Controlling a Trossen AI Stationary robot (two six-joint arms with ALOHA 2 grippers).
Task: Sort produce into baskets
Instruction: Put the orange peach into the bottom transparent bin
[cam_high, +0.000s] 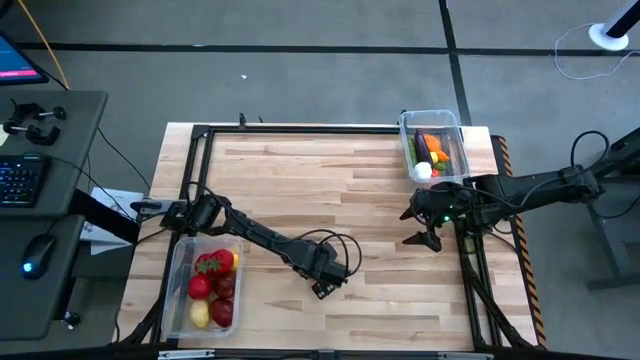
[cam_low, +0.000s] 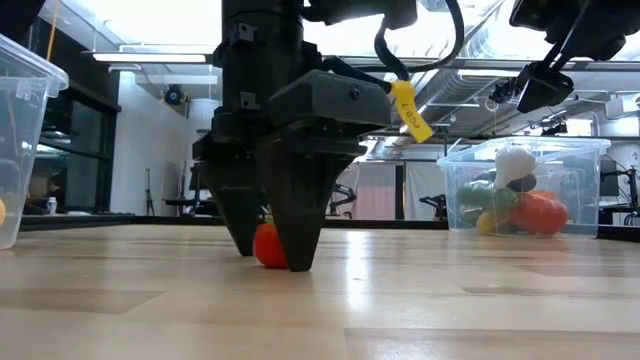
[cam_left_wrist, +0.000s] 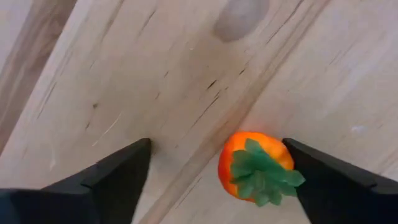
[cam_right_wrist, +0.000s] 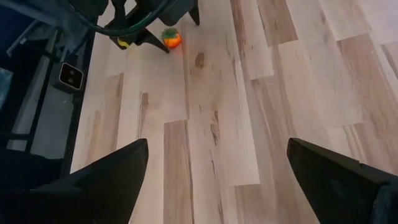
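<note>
Left gripper (cam_low: 270, 255) is down at the table (cam_high: 380, 300), fingers spread wide with their tips on or just above the wood, and a small orange fruit with a green leafy top (cam_left_wrist: 255, 165) sits between them. In the left wrist view the fruit lies close against one finger (cam_left_wrist: 336, 183), with a clear gap to the other, so the fingers straddle it without squeezing it. From above, this gripper (cam_high: 325, 285) is near the middle of the table, a little toward the front edge.

Going from the biggest things down: the table is pale wood planks with a dark metal frame along its edges. The left arm (cam_high: 250, 232) reaches across it from the left side. The right arm (cam_high: 530, 188) comes in from the right, and the right gripper (cam_high: 420, 228) hangs above the wood with its fingers wide apart and nothing between them.

Two clear bins stand on the table. One bin (cam_high: 176, 300) is at the front left corner and holds red, apple-like fruit (cam_high: 222, 312), a strawberry (cam_high: 208, 263) and yellow pieces. The other bin (cam_high: 452, 122) is at the back right, near the right arm, and holds a white garlic (cam_high: 424, 171), orange and green pieces and something dark. In the low view that bin (cam_low: 585, 165) shows behind the left gripper, well apart from it.
</note>
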